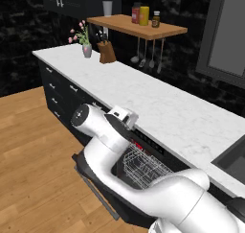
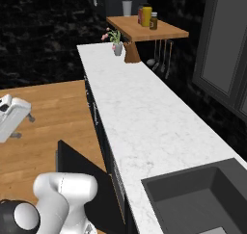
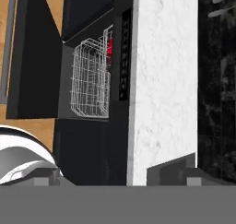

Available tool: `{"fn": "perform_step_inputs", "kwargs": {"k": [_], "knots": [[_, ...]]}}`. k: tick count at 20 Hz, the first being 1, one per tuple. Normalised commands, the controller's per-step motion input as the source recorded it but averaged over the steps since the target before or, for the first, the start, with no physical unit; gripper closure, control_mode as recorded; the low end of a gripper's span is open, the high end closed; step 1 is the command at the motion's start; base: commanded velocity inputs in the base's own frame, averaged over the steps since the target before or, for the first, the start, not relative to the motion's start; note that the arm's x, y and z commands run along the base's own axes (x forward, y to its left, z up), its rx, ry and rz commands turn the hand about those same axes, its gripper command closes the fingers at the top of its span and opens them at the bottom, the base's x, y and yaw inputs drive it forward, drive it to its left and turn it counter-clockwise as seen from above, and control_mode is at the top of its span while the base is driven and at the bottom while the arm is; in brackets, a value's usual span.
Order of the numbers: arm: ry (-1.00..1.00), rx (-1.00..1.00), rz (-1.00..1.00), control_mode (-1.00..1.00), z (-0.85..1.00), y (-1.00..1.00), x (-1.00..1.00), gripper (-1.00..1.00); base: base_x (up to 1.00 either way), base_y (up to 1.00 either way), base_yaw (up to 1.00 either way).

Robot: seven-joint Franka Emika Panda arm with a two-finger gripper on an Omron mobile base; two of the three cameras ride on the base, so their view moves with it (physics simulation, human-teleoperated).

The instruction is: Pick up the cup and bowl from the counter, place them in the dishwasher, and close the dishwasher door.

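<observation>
The dishwasher [image 3: 92, 80] under the white counter [image 3: 163, 80] stands open, its white wire rack [image 1: 143, 167] pulled into view. A small red shape in the rack's corner by the control strip looks like the cup [image 3: 109, 47]. The bowl is hidden or out of view. The dishwasher door [image 3: 37, 57] hangs folded down, black, with its grey bar handle [image 1: 98, 193] at the outer edge. My gripper [image 3: 110, 172] is open and holds nothing. It hovers above the floor in front of the dishwasher, off the counter's edge [image 2: 23, 126], looking down at the rack.
A wooden shelf [image 1: 139, 26] with bottles hangs at the counter's far end, over a knife block [image 1: 107, 52], a flower vase [image 1: 86, 49] and hanging utensils [image 1: 143, 57]. A dark sink [image 2: 198, 199] is sunk in the near end. Wood floor [image 2: 48, 108] lies before the cabinets.
</observation>
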Motion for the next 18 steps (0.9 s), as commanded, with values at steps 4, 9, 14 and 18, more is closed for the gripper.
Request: {"fn": "perform_step_inputs", "kwargs": {"k": [4, 9, 14, 18], "knots": [[0.04, -0.05, 0.0, -1.0, -0.12, 0.11, -0.02, -1.0, 0.0, 0.0, 0.0], [0.0, -0.11, 0.0, -1.0, -0.42, 0.44, -0.01, -1.0, 0.0, 0.0, 0.0], [0.0, -0.17, -0.01, -1.0, -0.56, 0.5, 0.0, -1.0, 0.0, 0.0, 0.0], [0.0, -0.19, -0.02, -1.0, -0.56, 0.44, 0.0, -1.0, 0.0, 0.0, 0.0]]}}
